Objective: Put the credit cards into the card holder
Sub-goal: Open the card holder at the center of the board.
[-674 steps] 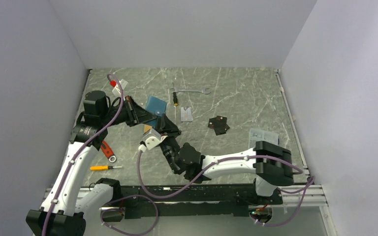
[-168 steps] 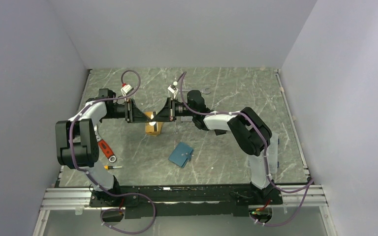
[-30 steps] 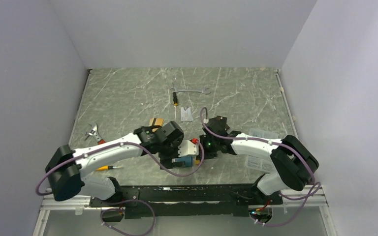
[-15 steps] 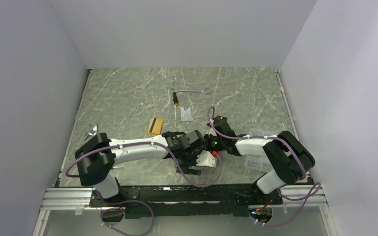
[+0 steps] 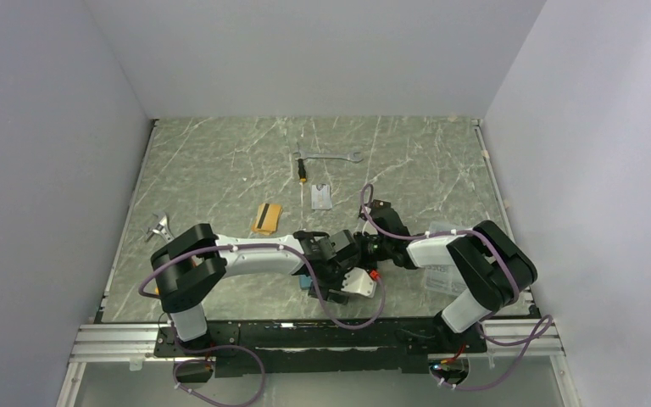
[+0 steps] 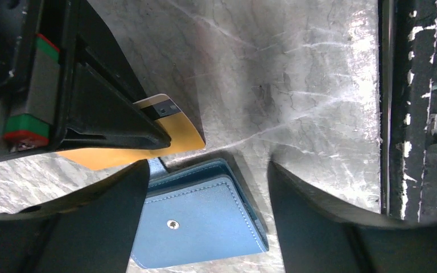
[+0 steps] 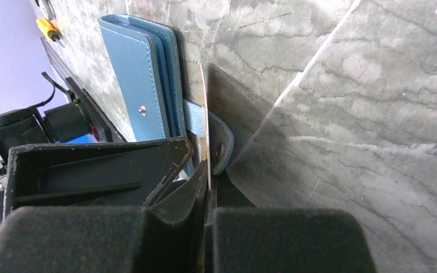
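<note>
Card holder (image 6: 199, 227) lies folded on the counter (image 6: 296, 85) between the left jaws, which are spread to either side of it. The right jaws pinch an orange credit card (image 6: 176, 133) edge-on beside the holder's loose snap tab (image 7: 223, 149). Done well, the left jaws would steady the holder while the card goes in corner-first, slowly. No pocket mouth shows. Whether the card's tip has entered the fold cannot be told, and from above the arms hide nearly everything.

Grey marbled tabletop (image 5: 220, 170). Lying on it: wrench (image 5: 328, 156) at far middle, packet (image 5: 322, 197) just nearer. Gold card (image 5: 266, 218) left of centre. Blue card holder (image 6: 199, 227) near the front edge.
</note>
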Action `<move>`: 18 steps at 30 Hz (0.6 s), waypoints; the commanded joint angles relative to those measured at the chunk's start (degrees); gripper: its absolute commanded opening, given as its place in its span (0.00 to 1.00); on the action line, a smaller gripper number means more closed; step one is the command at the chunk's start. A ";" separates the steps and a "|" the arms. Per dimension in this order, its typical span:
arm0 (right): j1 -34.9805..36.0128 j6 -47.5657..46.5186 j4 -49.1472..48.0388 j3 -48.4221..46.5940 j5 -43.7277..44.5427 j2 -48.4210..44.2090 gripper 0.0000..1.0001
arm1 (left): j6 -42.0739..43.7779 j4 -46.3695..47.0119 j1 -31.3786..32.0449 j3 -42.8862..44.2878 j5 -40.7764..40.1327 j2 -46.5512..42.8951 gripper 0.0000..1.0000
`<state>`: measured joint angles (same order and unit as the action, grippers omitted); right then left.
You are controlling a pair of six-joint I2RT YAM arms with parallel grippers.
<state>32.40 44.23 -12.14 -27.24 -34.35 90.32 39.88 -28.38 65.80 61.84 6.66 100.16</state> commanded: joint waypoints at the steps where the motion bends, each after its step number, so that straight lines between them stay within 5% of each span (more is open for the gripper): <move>1: -0.04 -2.89 6.98 2.68 9.21 3.10 0.00 | 1.26 -0.02 -0.31 1.58 0.49 0.16 0.76; 18: -0.21 -2.90 9.44 2.78 13.62 4.20 0.00 | -4.56 -7.94 -3.08 2.98 0.81 -2.36 0.50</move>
<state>32.12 44.66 -12.10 -27.14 -34.63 90.80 37.12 -32.25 64.18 62.78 7.38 99.94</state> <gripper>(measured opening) 0.008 0.518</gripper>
